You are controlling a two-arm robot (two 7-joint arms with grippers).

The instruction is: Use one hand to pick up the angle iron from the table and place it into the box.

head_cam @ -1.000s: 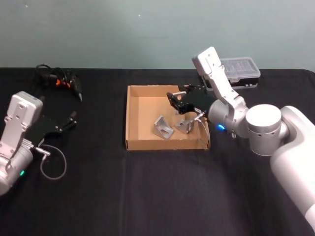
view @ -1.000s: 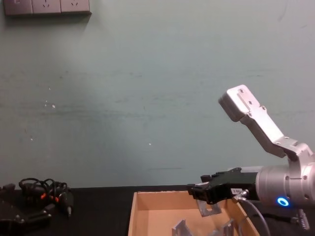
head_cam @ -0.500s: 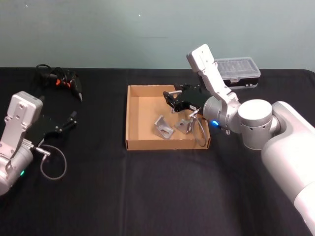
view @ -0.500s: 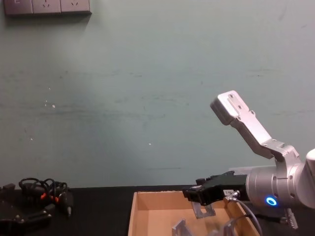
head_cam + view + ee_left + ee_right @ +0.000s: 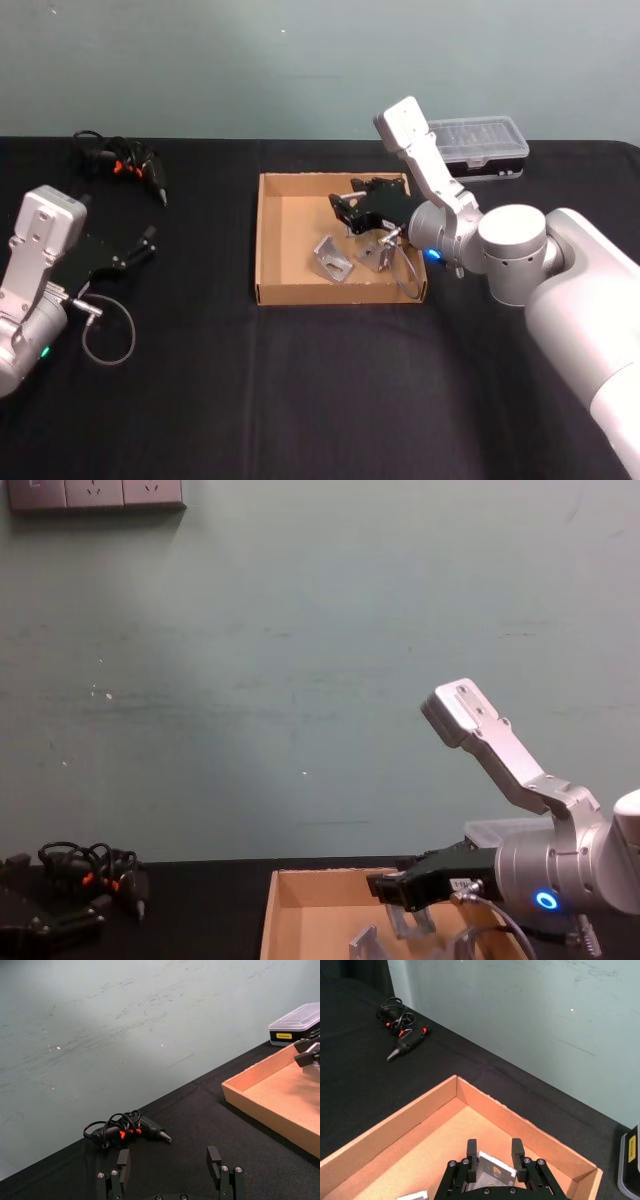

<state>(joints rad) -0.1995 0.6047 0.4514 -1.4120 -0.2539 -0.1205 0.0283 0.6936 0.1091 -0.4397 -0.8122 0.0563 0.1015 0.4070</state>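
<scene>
Head view: I am holding my right gripper (image 5: 345, 210) out over the box (image 5: 268, 240), its fingers clamped on an angle iron (image 5: 492, 1174), the bracket low at the tan floor, because it is being set down there for release. Two more angle irons are lying on the box floor, one (image 5: 331, 258) near the middle and one (image 5: 373, 256) just beside it toward the right wall; I am keeping the held piece over the barer far part, which I judge to be the reason for this reach, so it lands apart from the others. In the right wrist view my fingers (image 5: 471, 1149) are gripping the plate on either flank with the box interior spread below. In the chest view the held piece is just under the fingertips, near the level of the front wall. My left gripper (image 5: 170, 1167) is idling low over the table (image 5: 200, 400) at the far left, fingers apart and empty, well clear of the box. A clear-lidded plastic case (image 5: 480, 145) and a corded tool (image 5: 125, 165) are sitting at the back of the table, untouched.
</scene>
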